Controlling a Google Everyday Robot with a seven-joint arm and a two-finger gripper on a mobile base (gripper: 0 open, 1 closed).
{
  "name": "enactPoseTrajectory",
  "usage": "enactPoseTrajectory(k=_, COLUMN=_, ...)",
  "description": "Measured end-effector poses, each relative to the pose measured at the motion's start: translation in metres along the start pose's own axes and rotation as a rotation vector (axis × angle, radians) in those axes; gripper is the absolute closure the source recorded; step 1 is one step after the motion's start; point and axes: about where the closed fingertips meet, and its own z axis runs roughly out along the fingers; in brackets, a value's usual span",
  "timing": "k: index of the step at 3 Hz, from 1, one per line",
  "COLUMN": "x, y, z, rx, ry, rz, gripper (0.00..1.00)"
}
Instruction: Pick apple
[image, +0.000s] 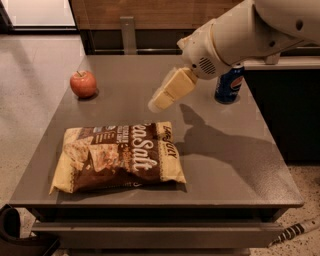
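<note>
A small red apple (83, 83) with a short stem sits near the far left corner of the grey table (220, 150). My gripper (159, 101) hangs above the middle of the table, to the right of the apple and well apart from it. The white arm comes in from the upper right.
A large brown and yellow chip bag (119, 157) lies flat at the front left of the table. A blue soda can (229, 84) stands at the far right, partly behind my arm. A dark counter runs along the back and right.
</note>
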Motion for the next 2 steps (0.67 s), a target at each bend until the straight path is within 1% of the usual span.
enactPoseTrajectory(k=1, x=-0.0109, y=-0.0023, z=0.0194, rx=0.026, ry=-0.035, rz=0.066, gripper=0.00)
enactPoseTrajectory(k=2, x=-0.0110, y=-0.0023, z=0.0194, rx=0.026, ry=-0.035, rz=0.066, gripper=0.00)
